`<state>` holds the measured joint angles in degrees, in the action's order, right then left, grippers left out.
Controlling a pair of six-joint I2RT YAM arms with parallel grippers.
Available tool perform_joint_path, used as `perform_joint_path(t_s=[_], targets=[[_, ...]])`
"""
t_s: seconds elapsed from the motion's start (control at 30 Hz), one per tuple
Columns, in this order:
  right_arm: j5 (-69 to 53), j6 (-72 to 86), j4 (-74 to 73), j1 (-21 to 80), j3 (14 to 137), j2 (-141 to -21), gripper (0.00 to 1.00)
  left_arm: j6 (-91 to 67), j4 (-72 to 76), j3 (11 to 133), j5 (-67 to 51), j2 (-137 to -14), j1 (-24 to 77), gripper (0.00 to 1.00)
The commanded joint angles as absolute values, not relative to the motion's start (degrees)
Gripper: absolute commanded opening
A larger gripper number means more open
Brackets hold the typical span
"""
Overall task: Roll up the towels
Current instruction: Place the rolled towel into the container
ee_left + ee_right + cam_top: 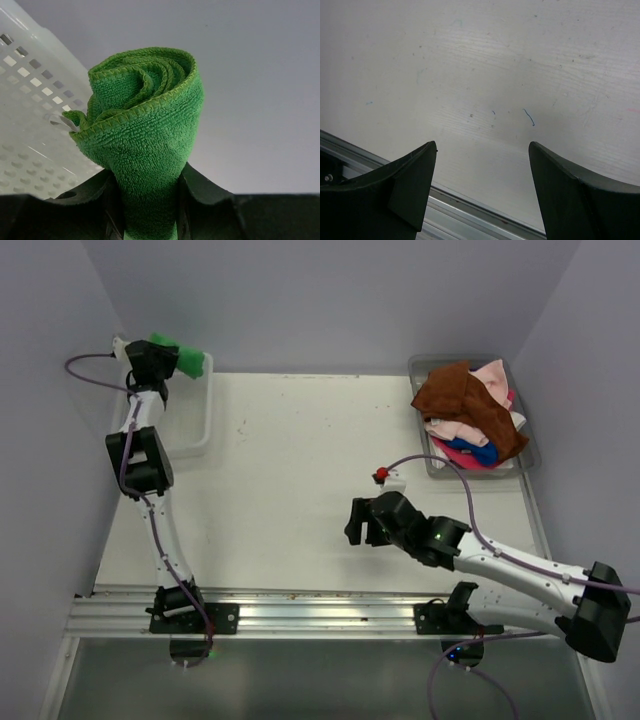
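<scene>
Green towel (145, 135), rolled, held at the basket (30, 100), far left.
Our left tool (150, 227) pinches the roll's middle; our right tool (482, 150) is spread wide and bare over the bench (290, 470). Other towels (465, 405) lie heaped in the far-right tray (524, 466). We judge them soft, light and floppy, so a hem corner is the best hold.

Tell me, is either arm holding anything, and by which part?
The left gripper holds the rolled green towel around its middle, the spiral end sticking out. The right gripper is open, holding nothing.
</scene>
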<state>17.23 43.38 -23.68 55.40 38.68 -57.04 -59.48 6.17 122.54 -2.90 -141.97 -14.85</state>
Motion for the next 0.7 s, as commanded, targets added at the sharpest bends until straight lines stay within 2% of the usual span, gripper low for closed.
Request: perform_joint_path(t_s=[0.0, 0.33, 0.67], targets=[[18.28, 45.52, -23.29, 55.55, 42.1, -59.67, 0.78, -65.56, 16.16, 122.62, -5.18, -144.05, -15.91, 0.21], [19.86, 44.13, -28.82, 55.46, 48.51, -64.5, 0.79, -66.71, 21.97, 116.02, -2.3, -145.02, -15.91, 0.21], [19.16, 43.42, -29.0, 55.46, 51.85, -68.2, 0.79, -65.3, 26.19, 116.45, -2.37, -148.7, -16.43, 0.24]])
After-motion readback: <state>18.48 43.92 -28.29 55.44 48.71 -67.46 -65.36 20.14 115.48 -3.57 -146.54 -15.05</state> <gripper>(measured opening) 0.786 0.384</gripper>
